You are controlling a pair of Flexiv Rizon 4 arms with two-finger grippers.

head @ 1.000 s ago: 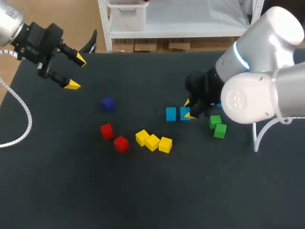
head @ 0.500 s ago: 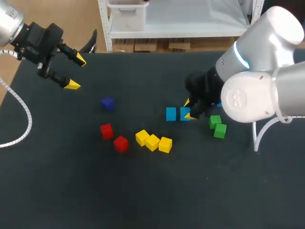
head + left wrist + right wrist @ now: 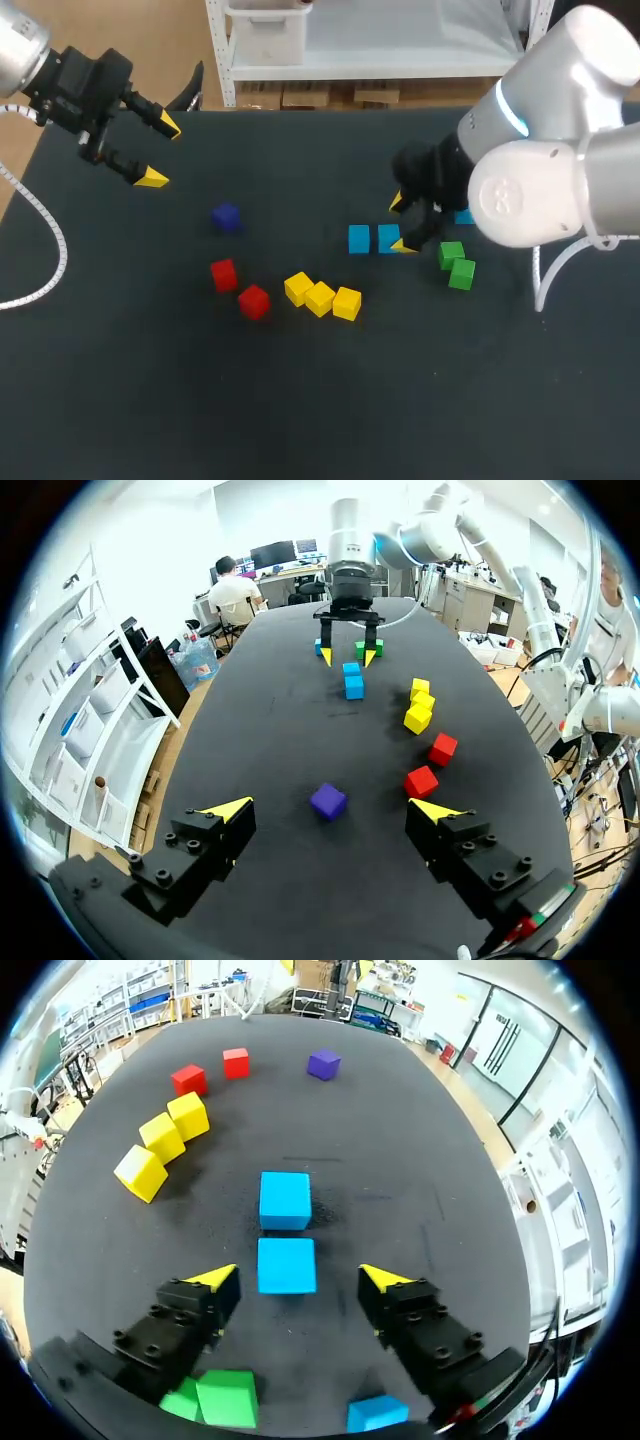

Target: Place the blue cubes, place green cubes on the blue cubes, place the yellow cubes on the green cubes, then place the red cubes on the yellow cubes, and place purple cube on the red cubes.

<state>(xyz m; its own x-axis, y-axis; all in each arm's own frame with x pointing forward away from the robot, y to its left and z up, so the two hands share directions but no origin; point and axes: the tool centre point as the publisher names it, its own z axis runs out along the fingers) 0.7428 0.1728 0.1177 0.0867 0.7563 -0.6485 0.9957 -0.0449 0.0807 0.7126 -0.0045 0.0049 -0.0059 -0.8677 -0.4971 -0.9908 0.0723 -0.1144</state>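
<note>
Head view. Black desk [image 3: 300, 400]. Left end effector [image 3: 160, 152] at the upper left of the frame, over the desk's corner, fingers spread with nothing between them. Right end effector [image 3: 401, 224] right of centre, under the bulky white arm, fingers also spread. First blue cube [image 3: 359, 238] and second blue cube [image 3: 389, 238] sit side by side at centre-right with a narrow gap between them. The second is just beside the right end effector's lower tip. Third blue cube [image 3: 463, 215] is only partly seen behind that arm. Green cubes [image 3: 451, 254], two, touching, right of the blue pair. Yellow cubes [image 3: 320, 298], three in a touching row, below centre. Red cubes [image 3: 254, 300], two, near each other, left of the yellow row. Purple cube [image 3: 226, 216] alone, left of centre, well apart from the left end effector. Every cube lies flat on the desk in a single layer. Left wrist view. Own fingers wide apart, the purple cube [image 3: 328, 801] ahead of them on the desk. Beyond it come the red pair, then the yellow row, then the blue pair, with the right end effector standing over the farther blue one. Right wrist view. Own fingers spread, the second blue cube [image 3: 287, 1265] between them with desk showing on either side, so no contact. First blue cube [image 3: 285, 1200] just ahead, in line. Green cubes beside the base of one finger, third blue cube [image 3: 377, 1412] beside the base of the other. Yellow, red and purple lie farther ahead.
</note>
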